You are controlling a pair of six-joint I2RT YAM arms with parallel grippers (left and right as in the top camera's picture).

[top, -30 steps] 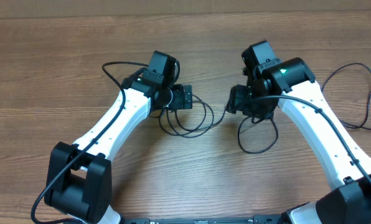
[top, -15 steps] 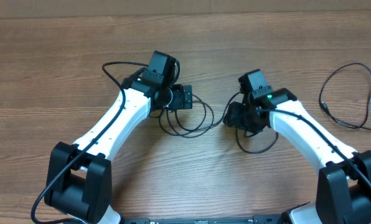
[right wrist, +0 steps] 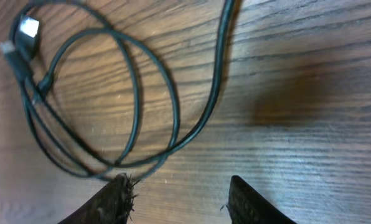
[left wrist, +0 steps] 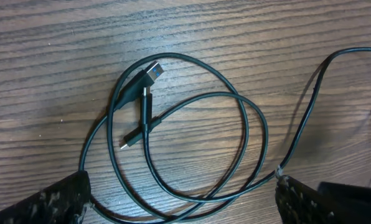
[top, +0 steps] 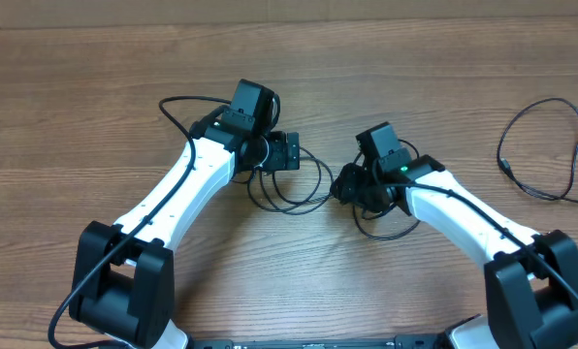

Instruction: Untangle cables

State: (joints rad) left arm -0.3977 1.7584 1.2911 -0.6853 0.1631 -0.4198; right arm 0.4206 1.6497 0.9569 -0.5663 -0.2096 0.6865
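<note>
A thin black cable point(top: 304, 189) lies in loose loops on the wood table between my two arms. In the left wrist view its loops point(left wrist: 192, 149) and three plug ends point(left wrist: 151, 73) lie flat, passing between my open left gripper point(left wrist: 182, 208) fingers. In the overhead view the left gripper point(top: 287, 153) sits over the loops' left part. My right gripper point(top: 342, 184) is open at the loops' right edge. In the right wrist view its fingers point(right wrist: 179, 199) stand apart on bare wood, the left finger just touching the cable loop point(right wrist: 111, 112).
A second thin black cable point(top: 546, 145) lies in an open curve at the table's far right. A cable loop point(top: 391, 228) lies under the right arm. The thicker arm cable point(top: 177, 111) arcs left of the left wrist.
My right arm has lowered and moved left toward the loops, exposing the cable at the far right. The left arm has not moved.
</note>
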